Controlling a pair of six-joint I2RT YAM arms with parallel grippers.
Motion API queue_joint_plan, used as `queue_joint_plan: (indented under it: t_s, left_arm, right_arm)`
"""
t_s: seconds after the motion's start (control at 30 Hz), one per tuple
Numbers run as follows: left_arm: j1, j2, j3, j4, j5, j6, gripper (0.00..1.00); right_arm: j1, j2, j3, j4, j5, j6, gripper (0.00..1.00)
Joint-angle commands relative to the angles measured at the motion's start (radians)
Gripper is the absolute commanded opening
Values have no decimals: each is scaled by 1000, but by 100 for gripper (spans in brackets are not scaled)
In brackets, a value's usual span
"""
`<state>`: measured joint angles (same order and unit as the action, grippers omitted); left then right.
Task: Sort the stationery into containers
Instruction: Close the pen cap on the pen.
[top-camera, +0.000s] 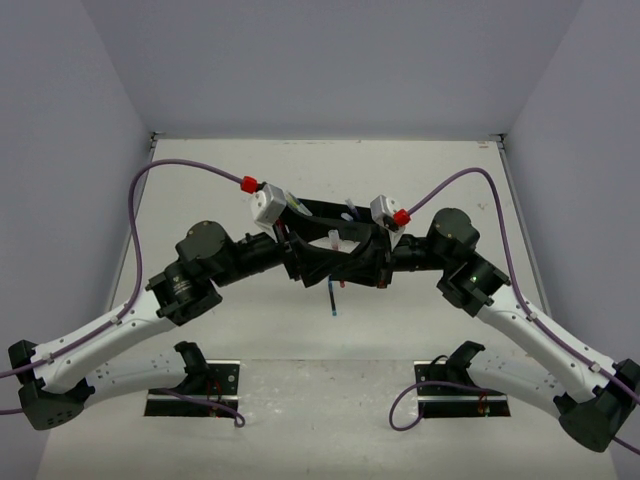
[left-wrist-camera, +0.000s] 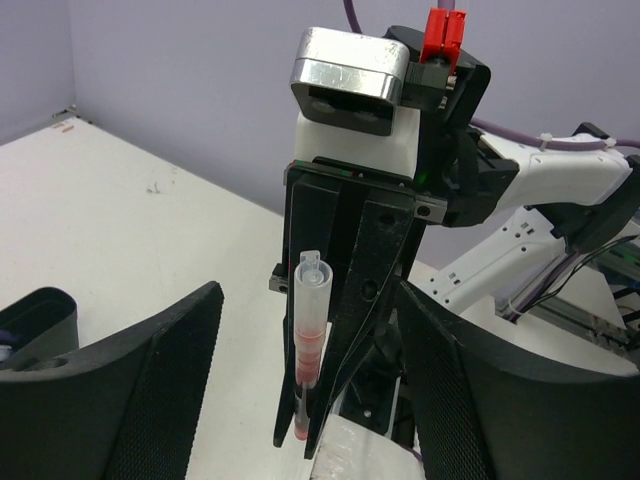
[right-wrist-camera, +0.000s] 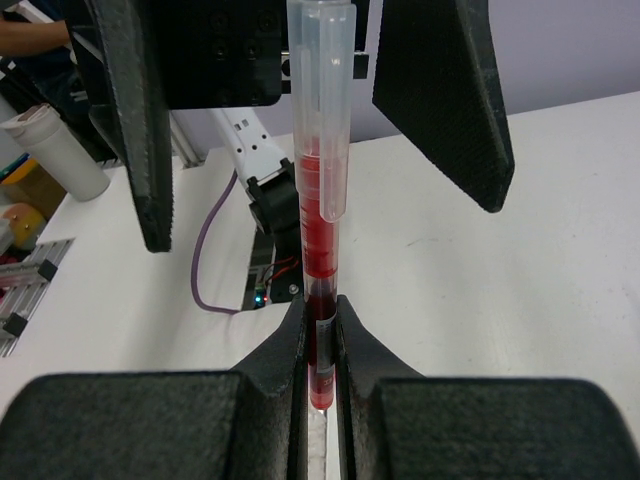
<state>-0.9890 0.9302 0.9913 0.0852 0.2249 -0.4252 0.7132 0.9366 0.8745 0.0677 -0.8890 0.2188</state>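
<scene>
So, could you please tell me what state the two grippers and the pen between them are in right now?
red pen: capped, gripped at its uncapped end.
right gripper: shut on the red pen.
left gripper: open, with one finger on either side of the red pen, neither touching it.

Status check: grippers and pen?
Right gripper shut on red pen. Left gripper open, fingers flanking pen, clear of it. Nothing else between them.
</scene>
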Motion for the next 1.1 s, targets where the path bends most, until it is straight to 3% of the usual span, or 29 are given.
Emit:
queue_joint_plan:
  t_s: [0.0,0.03,0.1,0.2,0.27,0.33,0.47,0.63,0.7,0.87,1.07]
  left_arm:
    - [-4,-5,53,8,-4,31,75]
    - [-5,-7,53,4,-14,32,76]
    - [-5,-11,51,2,-24,36,67]
    - [-4,-11,46,6,-27,36,45]
    - [-4,-14,38,11,-27,37,40]
    - [-4,-16,31,19,-28,35,18]
    - [-5,-21,19,34,-25,36,0]
    - [-4,-39,-2,59,-42,39,0]
    - [-4,-35,5,54,-38,40,0]
    - [-5,2,26,38,24,42,0]
    - [-4,42,12,59,215,83,0]
  right_arm:
    - [-1,6,8,12,-34,-24,0]
    - [-1,5,6,13,-37,-26,0]
    - [-1,2,2,16,-41,-26,0]
    - [-1,2,0,17,-42,-28,0]
    - [-1,2,-2,18,-43,-28,0]
    - [-1,6,-3,21,-48,-27,0]
    - [-1,11,-14,35,-53,-24,0]
    - [-1,13,-22,37,-56,-32,4]
    - [-1,14,-27,46,-57,-28,29]
    - [-1,10,-16,54,-56,-12,52]
    - [-1,7,39,23,-17,-16,51]
